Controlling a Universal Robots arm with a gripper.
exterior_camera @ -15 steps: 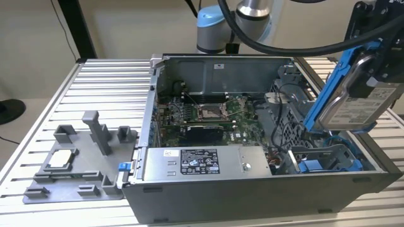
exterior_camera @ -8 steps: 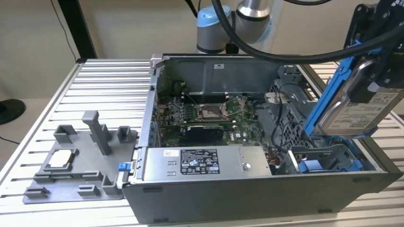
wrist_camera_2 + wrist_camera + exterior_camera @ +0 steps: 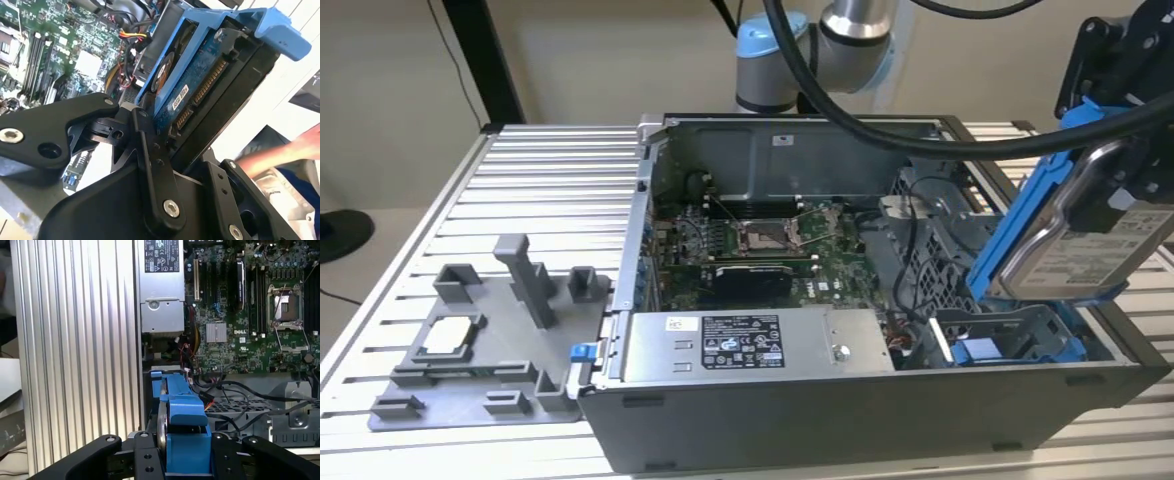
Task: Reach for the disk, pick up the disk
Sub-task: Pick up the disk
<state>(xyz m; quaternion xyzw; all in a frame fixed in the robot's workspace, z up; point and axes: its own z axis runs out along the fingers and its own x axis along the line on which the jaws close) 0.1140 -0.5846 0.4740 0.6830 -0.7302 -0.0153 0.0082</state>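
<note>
The disk (image 3: 1062,250), silver metal in a blue plastic frame, hangs tilted on edge above the right end of the open computer case (image 3: 854,400) in the exterior view. My gripper (image 3: 1121,195) is shut on it from above. In the second wrist view the disk (image 3: 200,90) shows its blue circuit-board side, clamped in the gripper (image 3: 185,155) between black fingers (image 3: 150,150). The first wrist view shows the disk (image 3: 182,410) edge-on, with the gripper (image 3: 182,460) closed on both of its sides.
Inside the case lie a green motherboard (image 3: 761,235), a long grey box with a black-white label (image 3: 747,345) and a blue drive bay (image 3: 1001,345). A grey fixture tray (image 3: 467,350) sits at the exterior view's left on the slatted table (image 3: 547,190). A blurred hand (image 3: 290,150) is nearby.
</note>
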